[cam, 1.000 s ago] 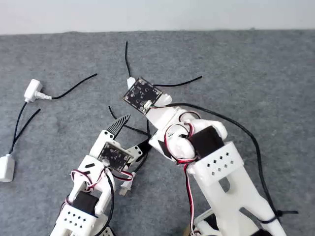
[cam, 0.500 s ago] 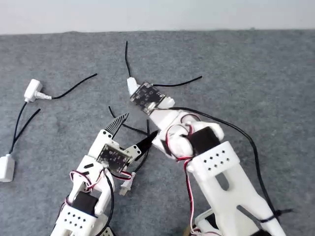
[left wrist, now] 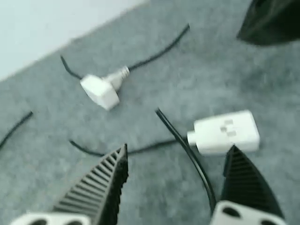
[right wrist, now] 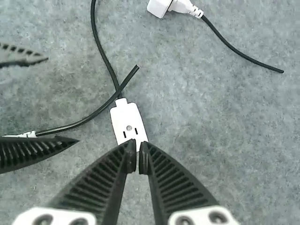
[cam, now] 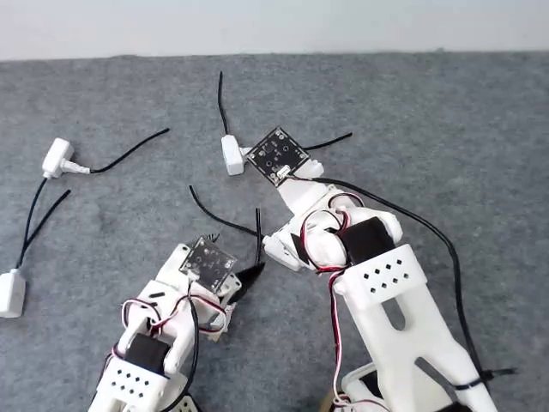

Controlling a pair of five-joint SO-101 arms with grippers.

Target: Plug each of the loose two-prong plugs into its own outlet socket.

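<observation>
My right gripper (right wrist: 137, 143) is shut, its tips held well above the mat, only lining up in the wrist view with the slotted end of a white outlet socket (right wrist: 127, 123) that lies on the grey mat with its black cord leading away. My left gripper (left wrist: 178, 149) stands open just above the mat; a white socket block (left wrist: 225, 133) lies beside one finger (left wrist: 243, 183), not between them. Beyond it lies a white two-prong plug (left wrist: 101, 91). In the high view a white plug (cam: 232, 154) lies beside the right wrist, another plug (cam: 58, 157) at far left, and a socket (cam: 10, 293) at the left edge.
Loose black cords (cam: 225, 221) curl across the mat between the two arms. The left arm's fingers (right wrist: 33, 150) show close to the socket in the right wrist view. The mat's far edge meets a pale wall (cam: 274, 26). Open mat lies at right (cam: 480, 154).
The right wrist has swung to the right and farther back, uncovering the white plug beside it. The left wrist has rolled, so its upper finger has gone under its camera board.
</observation>
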